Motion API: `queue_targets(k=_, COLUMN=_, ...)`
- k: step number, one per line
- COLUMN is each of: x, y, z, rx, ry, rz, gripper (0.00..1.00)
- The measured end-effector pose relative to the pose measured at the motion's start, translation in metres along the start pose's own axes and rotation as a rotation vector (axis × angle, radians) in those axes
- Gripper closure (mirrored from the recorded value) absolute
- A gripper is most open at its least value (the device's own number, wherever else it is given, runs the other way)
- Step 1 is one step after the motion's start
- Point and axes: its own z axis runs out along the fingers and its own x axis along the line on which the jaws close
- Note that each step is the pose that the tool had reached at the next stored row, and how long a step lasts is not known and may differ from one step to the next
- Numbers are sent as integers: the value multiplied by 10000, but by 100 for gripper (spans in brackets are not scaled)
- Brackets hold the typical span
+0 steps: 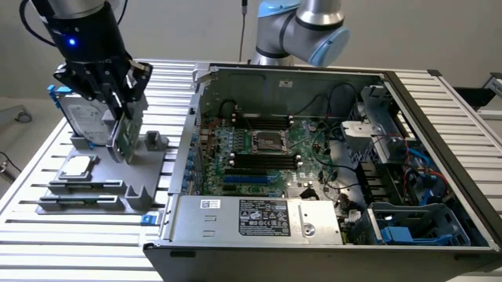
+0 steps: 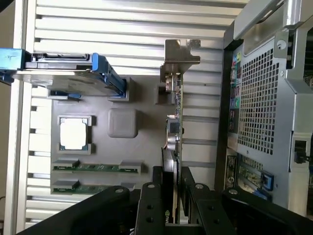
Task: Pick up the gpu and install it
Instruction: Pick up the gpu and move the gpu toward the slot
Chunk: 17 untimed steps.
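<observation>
The gpu (image 1: 126, 134) stands on edge over the grey fixture (image 1: 146, 182) at the exterior view's left, green board facing the computer case. My gripper (image 1: 116, 104) comes down on it from above, and its black fingers (image 2: 147, 203) are on either side of the card, opening to let go of the gpu. In the wrist view the gpu (image 2: 174, 125) is edge-on, its silver end bracket (image 2: 179, 55) at the far end, with the gripper (image 2: 171, 196) straddling it. I cannot tell whether the card's lower edge still touches the fixture.
A silver hard drive with a blue frame (image 1: 77, 114) stands just behind the gpu. A square silver chip (image 1: 79, 166) and two memory sticks (image 1: 79, 200) lie on the fixture. The open computer case (image 1: 439, 147) holds the motherboard with blue slots (image 1: 247, 179).
</observation>
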Motion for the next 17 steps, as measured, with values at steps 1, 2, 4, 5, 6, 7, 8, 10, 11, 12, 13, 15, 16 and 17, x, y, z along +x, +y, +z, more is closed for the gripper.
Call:
queue_targets(k=1, x=-17, y=-3, z=-46, rx=1, ry=3, rz=1, gripper=74)
queue_targets(k=2, x=-39, y=-7, z=-91, rx=0, ry=5, rz=1, gripper=74)
queue_targets(k=4, x=-96, y=-18, z=-186, rx=0, ry=12, rz=2, gripper=74)
queue_targets(k=5, x=-132, y=-24, z=-230, rx=-1, ry=14, rz=2, gripper=74)
queue_targets(k=6, x=-174, y=-31, z=-277, rx=-1, ry=18, rz=1, gripper=74)
queue_targets(k=7, x=-218, y=-39, z=-323, rx=-3, ry=21, rz=2, gripper=74)
queue_targets(k=8, x=-264, y=-46, z=-370, rx=-9, ry=24, rz=4, gripper=74)
queue_targets(k=10, x=-353, y=-61, z=-461, rx=-22, ry=33, rz=2, gripper=74)
queue_targets(k=11, x=-397, y=-69, z=-507, rx=-29, ry=37, rz=3, gripper=74)
queue_targets(k=12, x=-444, y=-76, z=-556, rx=-36, ry=43, rz=5, gripper=74)
queue_targets(k=13, x=-488, y=-83, z=-601, rx=-44, ry=46, rz=5, gripper=74)
queue_targets(k=15, x=-579, y=-97, z=-691, rx=-56, ry=60, rz=5, gripper=74)
queue_targets(k=16, x=-623, y=-103, z=-730, rx=-63, ry=68, rz=6, gripper=74)
queue_targets(k=17, x=-666, y=-109, z=-763, rx=-67, ry=78, rz=7, gripper=74)
